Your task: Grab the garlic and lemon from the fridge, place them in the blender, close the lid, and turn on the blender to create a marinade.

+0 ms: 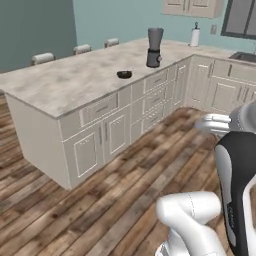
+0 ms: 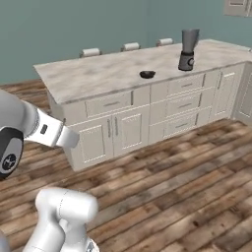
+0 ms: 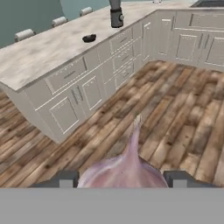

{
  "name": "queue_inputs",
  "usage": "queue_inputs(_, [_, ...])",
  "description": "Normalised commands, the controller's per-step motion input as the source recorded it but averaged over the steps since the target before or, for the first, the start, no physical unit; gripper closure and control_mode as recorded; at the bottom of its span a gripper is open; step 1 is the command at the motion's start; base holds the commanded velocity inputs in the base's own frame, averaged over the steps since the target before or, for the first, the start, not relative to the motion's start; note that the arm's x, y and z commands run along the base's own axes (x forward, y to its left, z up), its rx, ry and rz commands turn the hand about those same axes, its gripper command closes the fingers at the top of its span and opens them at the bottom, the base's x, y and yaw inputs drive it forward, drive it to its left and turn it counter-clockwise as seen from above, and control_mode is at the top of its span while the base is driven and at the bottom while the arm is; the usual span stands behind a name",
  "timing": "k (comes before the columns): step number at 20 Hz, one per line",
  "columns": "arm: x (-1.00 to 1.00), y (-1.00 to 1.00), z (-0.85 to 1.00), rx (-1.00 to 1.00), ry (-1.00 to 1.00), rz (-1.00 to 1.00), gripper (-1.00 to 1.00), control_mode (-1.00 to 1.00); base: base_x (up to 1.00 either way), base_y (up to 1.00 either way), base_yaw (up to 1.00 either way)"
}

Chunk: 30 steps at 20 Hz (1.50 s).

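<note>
In the hand view my gripper (image 3: 121,179) is shut on the garlic (image 3: 127,168), a pale pinkish bulb whose pointed top faces away from the camera, with a dark fingertip (image 3: 65,178) on each side. It hangs over the wooden floor, well short of the counter. The blender (image 1: 154,47) (image 2: 187,49) (image 3: 116,15) stands on the counter with its smoky jar open. Its black lid (image 1: 124,74) (image 2: 147,74) (image 3: 89,38) lies flat on the counter to the blender's left. The lemon and the fridge are out of view.
A long marble counter (image 1: 60,85) over cream drawers and doors runs across the scene, turning a corner at the right near a sink (image 1: 244,56). Stools (image 1: 42,58) stand behind it. A paper towel roll (image 1: 195,36) sits at the back. Wooden floor (image 1: 125,200) lies between me and the cabinets.
</note>
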Motion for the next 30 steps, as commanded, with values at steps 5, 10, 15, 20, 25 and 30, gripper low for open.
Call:
queue_inputs(5, [0.0, 0.0, 0.0, 0.0, 0.0, 0.0, 1.0, 1.0, 1.0, -0.85, 0.3])
queue_inputs(10, [0.0, 0.0, 0.0, 0.0, 0.0, 0.0, 1.0, 1.0, 1.0, -1.0, 0.09])
queue_inputs(15, [0.0, 0.0, 0.0, 0.0, 0.0, 0.0, 1.0, 1.0, 1.0, -1.0, 0.02])
queue_inputs(20, [0.0, 0.0, 0.0, 0.0, 0.0, 0.0, 1.0, 1.0, 1.0, -0.9, 0.06])
queue_inputs(25, [0.0, 0.0, 0.0, 0.0, 0.0, 0.0, 1.0, 1.0, 1.0, -0.83, 0.07])
queue_inputs(30, [0.0, 0.0, 0.0, 0.0, 0.0, 0.0, 1.0, 1.0, 1.0, -0.72, 0.09])
